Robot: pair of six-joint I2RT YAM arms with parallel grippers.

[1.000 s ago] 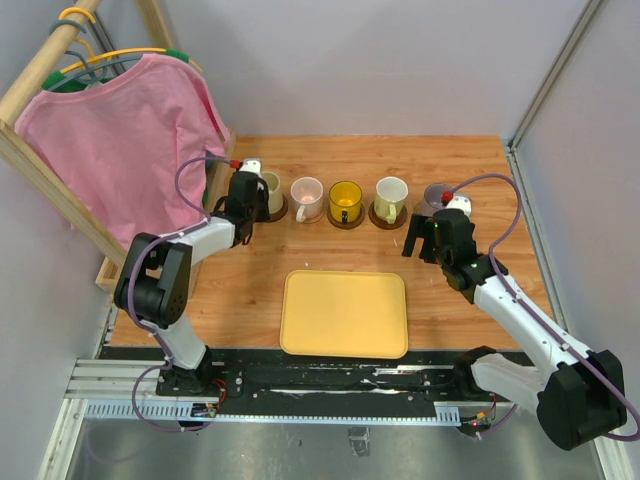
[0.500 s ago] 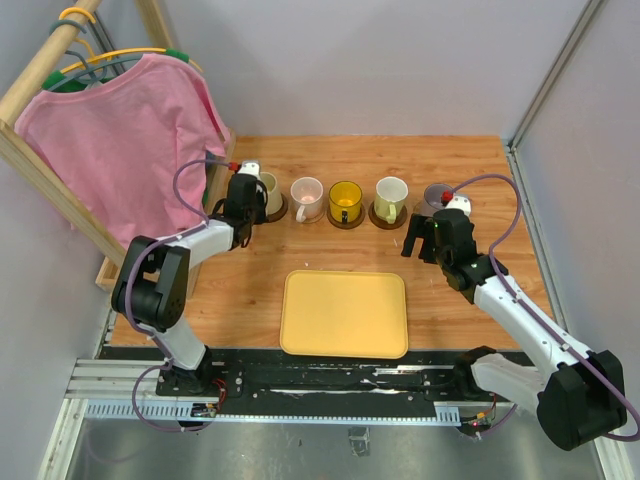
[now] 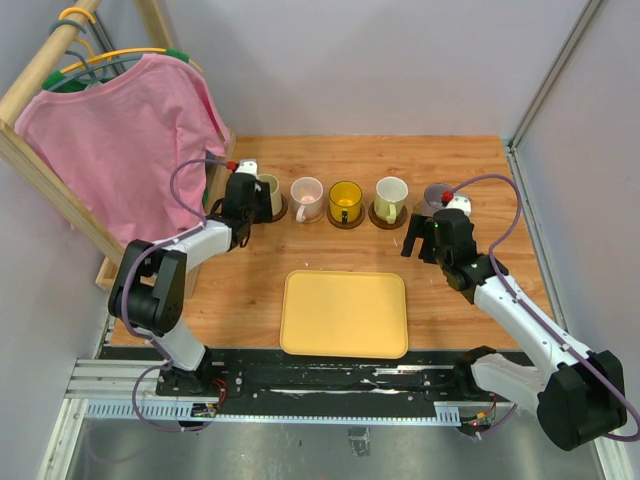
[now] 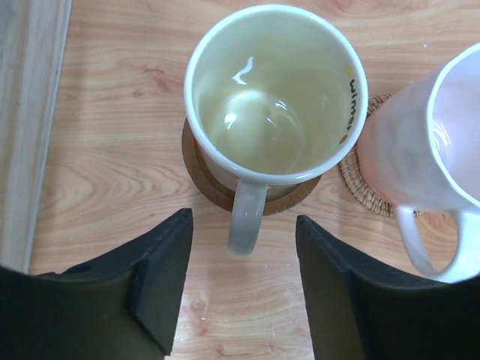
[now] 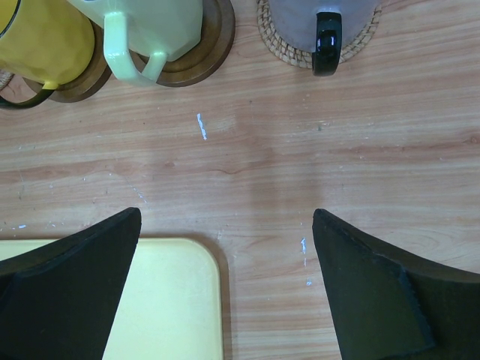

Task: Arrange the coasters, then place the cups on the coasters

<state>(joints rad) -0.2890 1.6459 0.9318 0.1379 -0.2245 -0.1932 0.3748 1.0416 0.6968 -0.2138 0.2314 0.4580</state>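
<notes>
cream cup: rim lettering, partly legible | left tool: spread, astride handle, apart | right tool: spread wide

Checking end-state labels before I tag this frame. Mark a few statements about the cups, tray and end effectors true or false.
1. The cream cup sits on a brown coaster. True.
2. The left end effector grips that cup's handle. False: it is open and not touching the handle.
3. The right end effector is open and holds nothing. True.
4. The yellow tray carries a cup. False: no cup is on it.
5. The amber cup ends the row. False: it stands in the middle.
</notes>
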